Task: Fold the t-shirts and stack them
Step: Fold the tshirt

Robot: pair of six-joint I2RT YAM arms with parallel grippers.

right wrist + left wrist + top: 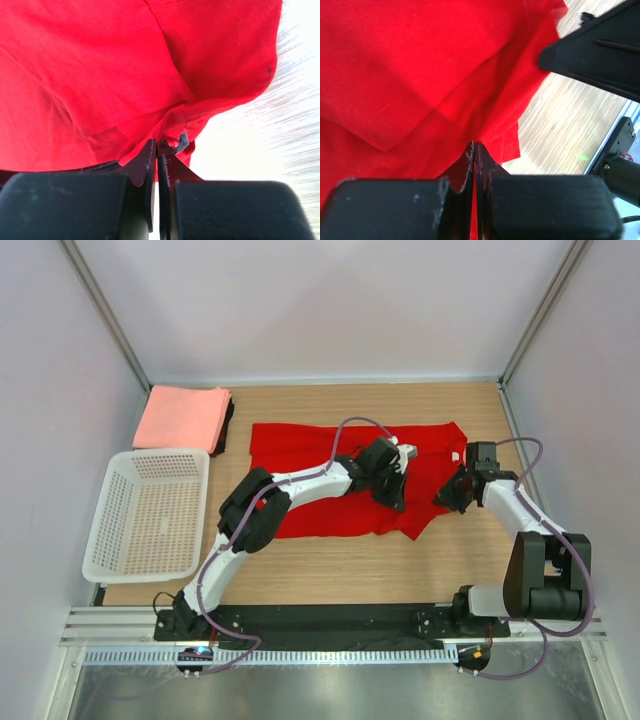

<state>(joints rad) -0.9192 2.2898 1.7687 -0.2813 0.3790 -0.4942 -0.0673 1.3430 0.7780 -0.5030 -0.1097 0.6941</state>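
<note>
A bright red t-shirt (310, 455) lies spread across the middle of the table. My left gripper (392, 496) is shut on the red t-shirt's cloth near its lower right part; the cloth (420, 75) fills the left wrist view, with a thin fold pinched between the jaws. My right gripper (452, 492) is shut on the red t-shirt (125, 75) at its right edge, with a small grey tag beside the jaws. A folded salmon-pink t-shirt (182, 417) lies on a dark folded one (227, 430) at the back left.
A white plastic mesh basket (150, 513) stands at the left, in front of the folded stack. Bare wooden table (470, 560) shows in front of and to the right of the red shirt. Grey walls close in the back and both sides.
</note>
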